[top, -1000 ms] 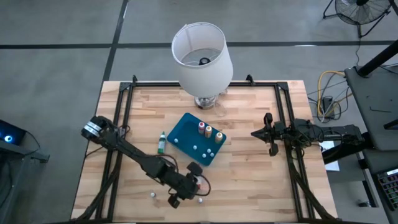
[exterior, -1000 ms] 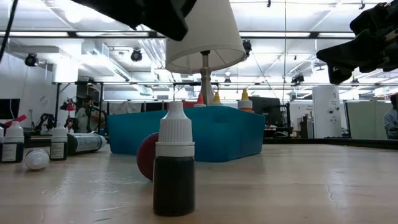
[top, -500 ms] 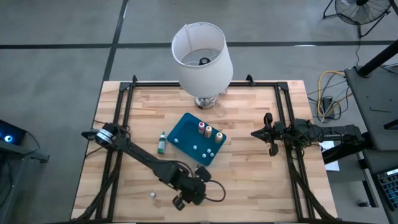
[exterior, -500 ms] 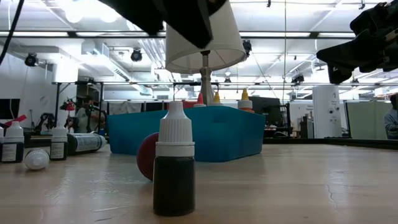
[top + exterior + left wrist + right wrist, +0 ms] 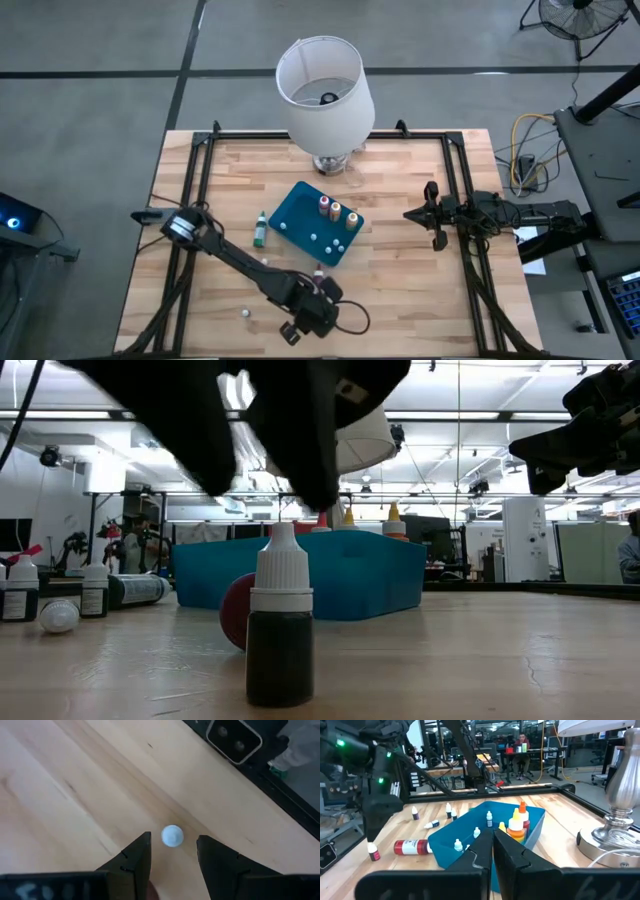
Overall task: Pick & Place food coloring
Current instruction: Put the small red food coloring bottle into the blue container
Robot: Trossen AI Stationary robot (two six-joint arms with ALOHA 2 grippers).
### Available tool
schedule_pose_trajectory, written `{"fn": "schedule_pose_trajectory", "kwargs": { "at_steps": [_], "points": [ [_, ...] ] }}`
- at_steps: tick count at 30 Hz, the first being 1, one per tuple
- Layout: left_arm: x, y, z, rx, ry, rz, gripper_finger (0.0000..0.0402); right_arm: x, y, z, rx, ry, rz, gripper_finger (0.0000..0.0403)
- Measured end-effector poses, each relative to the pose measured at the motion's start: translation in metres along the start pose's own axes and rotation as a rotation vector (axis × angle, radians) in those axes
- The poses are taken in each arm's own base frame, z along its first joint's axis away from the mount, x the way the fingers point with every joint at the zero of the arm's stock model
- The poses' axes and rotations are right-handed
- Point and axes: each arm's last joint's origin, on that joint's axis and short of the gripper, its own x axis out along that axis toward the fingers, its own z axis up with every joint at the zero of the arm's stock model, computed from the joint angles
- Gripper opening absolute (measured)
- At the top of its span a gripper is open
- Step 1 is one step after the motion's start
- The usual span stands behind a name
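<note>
A small dark dropper bottle (image 5: pixel 280 628) with a white cap (image 5: pixel 172 835) stands upright near the table's front edge. My left gripper (image 5: pixel 173 854) is open and hangs just above it, one finger on either side of the cap, touching nothing. In the high view my left gripper (image 5: pixel 318 320) hides this bottle. Red, yellow and orange food coloring bottles (image 5: pixel 337 211) stand in the teal tray (image 5: pixel 300 215). A green one (image 5: pixel 260 230) and a red one (image 5: pixel 318 270) lie on the wood. My right gripper (image 5: pixel 432 215) waits shut at the right side.
A white-shaded lamp (image 5: pixel 325 95) stands at the far middle of the table. More small white-capped bottles (image 5: pixel 95 590) stand left of the tray, and another lies on its side near the front left. A black frame (image 5: pixel 205 160) borders the table.
My left gripper has gone toward the table's right and near edge and sunk, tipping more steeply downward. It now stands over the white-capped bottle with its fingers in the low view. The bottle has not moved.
</note>
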Motion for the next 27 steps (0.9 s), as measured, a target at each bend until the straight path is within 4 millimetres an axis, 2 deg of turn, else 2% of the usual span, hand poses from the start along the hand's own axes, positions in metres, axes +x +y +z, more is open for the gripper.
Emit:
{"fn": "schedule_pose_trajectory", "kwargs": {
  "at_steps": [14,27],
  "points": [
    [0.014,-0.003,-0.003,-0.034,0.028,-0.01,0.0131,0.0,0.0,0.0,0.0,0.0,0.0,0.0008],
    [0.015,-0.002,-0.001,-0.034,0.01,-0.003,0.0131,0.0,0.0,0.0,0.0,0.0,0.0,0.0008]
  ]
}}
